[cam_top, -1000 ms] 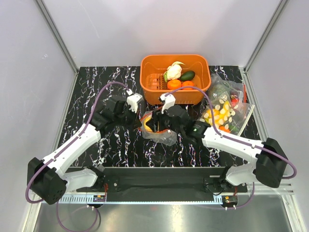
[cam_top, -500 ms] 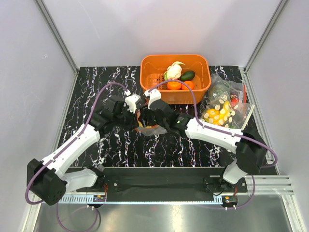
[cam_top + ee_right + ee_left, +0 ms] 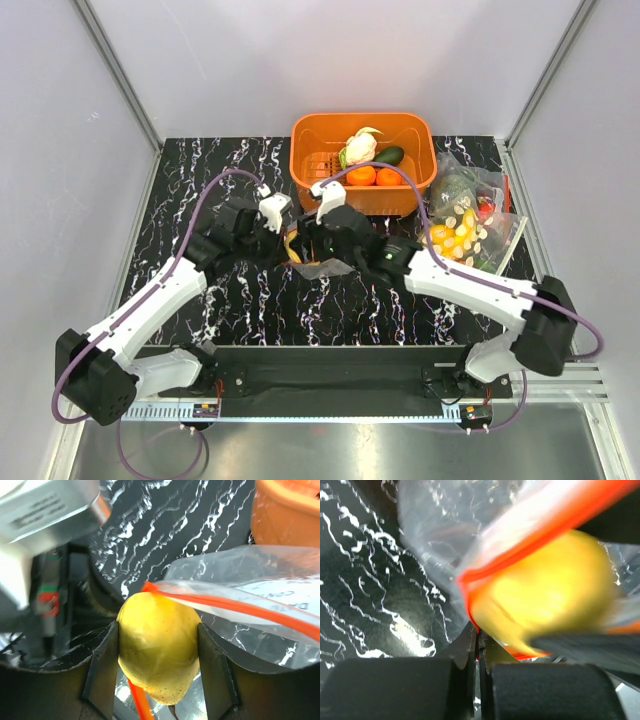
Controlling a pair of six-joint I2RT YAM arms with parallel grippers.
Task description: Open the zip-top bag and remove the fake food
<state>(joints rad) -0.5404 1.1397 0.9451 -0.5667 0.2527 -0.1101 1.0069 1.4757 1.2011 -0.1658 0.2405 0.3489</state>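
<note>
Jaws: right gripper (image 3: pixel 157 652) clamped on yellow fruit (image 3: pixel 156 635), left gripper (image 3: pixel 478 644) pinching zip-top bag (image 3: pixel 437 527), likely yanked loose if fruit snags.

A fruit (image 3: pixel 157 652) sits between the right fingers (image 3: pixel 102 670), in the bag (image 3: pixel 240 580) mouth. The bag's corner is between the left fingers (image 3: pixel 464 650). A basket (image 3: pixel 285 505) stands beyond.

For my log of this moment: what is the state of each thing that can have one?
zip-top bag: open at the zip strip
yellow fruit: in the bag's mouth, gripped
left gripper: shut on the zip-top bag
right gripper: shut on the yellow fruit
orange basket: upright, partly filled
</note>
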